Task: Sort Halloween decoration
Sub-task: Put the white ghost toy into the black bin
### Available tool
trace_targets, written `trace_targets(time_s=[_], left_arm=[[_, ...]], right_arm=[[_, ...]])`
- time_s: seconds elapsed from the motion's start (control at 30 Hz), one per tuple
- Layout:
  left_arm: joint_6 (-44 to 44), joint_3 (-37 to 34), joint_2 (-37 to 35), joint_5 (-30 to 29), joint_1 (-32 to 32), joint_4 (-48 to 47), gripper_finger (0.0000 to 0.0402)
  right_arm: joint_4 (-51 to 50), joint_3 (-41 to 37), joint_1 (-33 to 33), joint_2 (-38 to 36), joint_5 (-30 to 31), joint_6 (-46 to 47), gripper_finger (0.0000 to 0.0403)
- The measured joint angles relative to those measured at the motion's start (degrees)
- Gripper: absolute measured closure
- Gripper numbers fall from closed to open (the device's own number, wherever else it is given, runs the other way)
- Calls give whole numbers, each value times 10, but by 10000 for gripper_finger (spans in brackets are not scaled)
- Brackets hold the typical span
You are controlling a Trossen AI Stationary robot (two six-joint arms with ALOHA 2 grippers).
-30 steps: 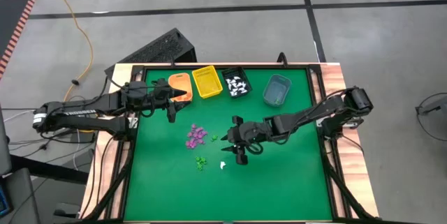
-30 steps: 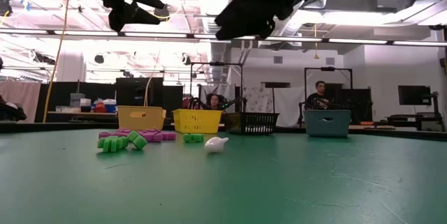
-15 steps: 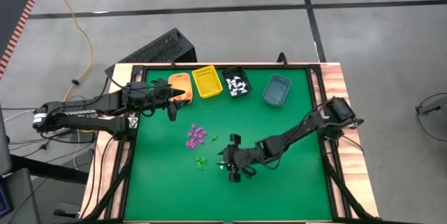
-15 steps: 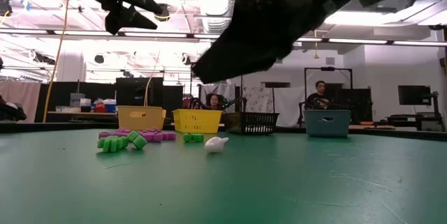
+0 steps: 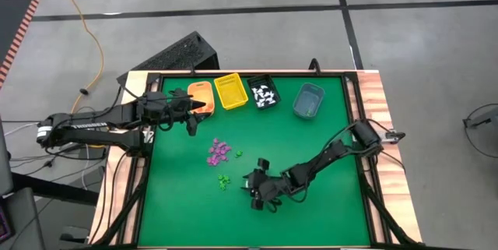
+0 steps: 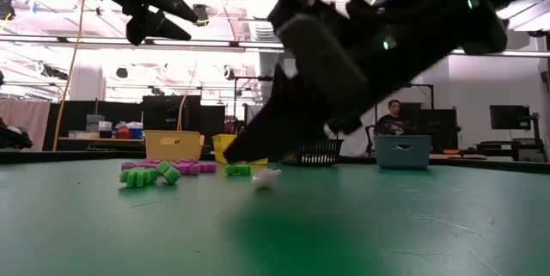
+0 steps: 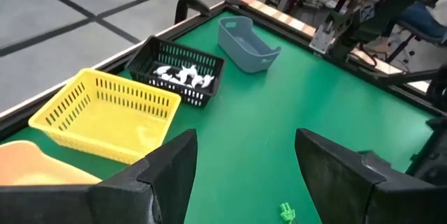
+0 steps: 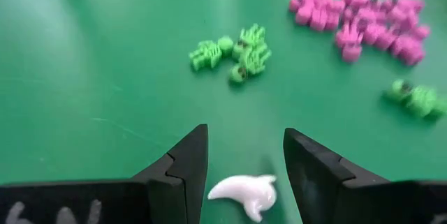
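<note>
The right claw (image 8: 241, 155) is down low over the green worktop (image 5: 311, 149) near its middle, fingers spread wide with a tiny white plastic trinket (image 8: 246, 191) lying on the felt between them, seemingly untouched. Just beyond lie small green plastic trinkets (image 8: 234, 54) and a cluster of purple ones (image 8: 363, 25). The left claw (image 7: 241, 175) hangs open above the far-left corner, near the yellow mesh bin (image 5: 230, 91) and the black bin (image 5: 263, 93) holding white pieces.
</note>
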Motion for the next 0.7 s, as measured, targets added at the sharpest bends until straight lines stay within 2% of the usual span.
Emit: trace_targets(time_s=[0.1, 0.37, 0.53, 0.7], left_arm=[[-3, 0, 0, -1, 0, 0, 170], [-12, 0, 0, -2, 0, 1, 170], [-19, 0, 0, -3, 0, 1, 170], [-32, 0, 0, -3, 0, 2, 170]], right_arm=[[0, -1, 9, 19, 17, 34, 223], [-1, 2, 44, 63, 113, 102, 223], [1, 1, 46, 77, 120, 128, 228], [-9, 1, 40, 78, 114, 138, 260]])
